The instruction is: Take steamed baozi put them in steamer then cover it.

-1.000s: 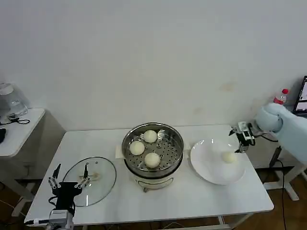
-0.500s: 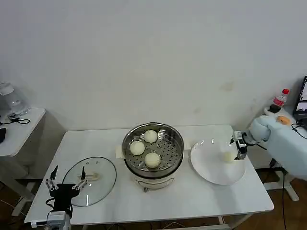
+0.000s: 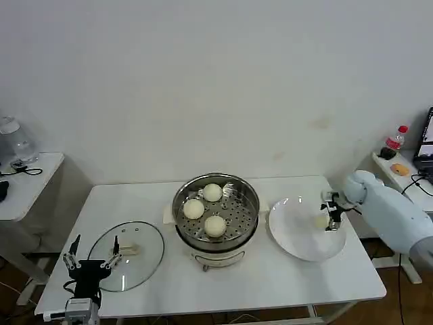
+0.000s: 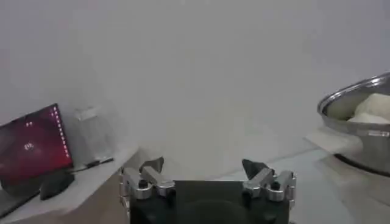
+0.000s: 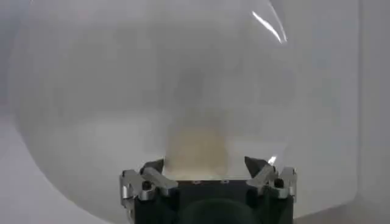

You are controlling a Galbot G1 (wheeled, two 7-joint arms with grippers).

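Note:
The steamer point(image 3: 216, 233) stands mid-table with three steamed baozi point(image 3: 212, 192) on its perforated tray. One more baozi point(image 3: 319, 221) lies on the white plate point(image 3: 298, 237) to its right. My right gripper point(image 3: 329, 218) hangs low over the plate, open, and in the right wrist view this baozi point(image 5: 196, 149) sits between the spread fingertips point(image 5: 256, 164), which stand apart from it. The cover point(image 3: 128, 261), a glass lid with a cream handle, lies flat at the front left. My left gripper point(image 3: 91, 263) is open beside it, and the left wrist view shows this gripper point(image 4: 203, 165) holding nothing.
A side table point(image 3: 27, 183) with a glass jug point(image 3: 13, 139) stands at the far left. A bottle point(image 3: 396, 137) stands on a desk at the far right. The left wrist view shows the steamer rim point(image 4: 359, 100) and a lit screen point(image 4: 30, 146).
My right arm has swung in from the table's right edge and come down over the plate, bringing its open gripper around the lone baozi. The left gripper dropped slightly toward the front edge.

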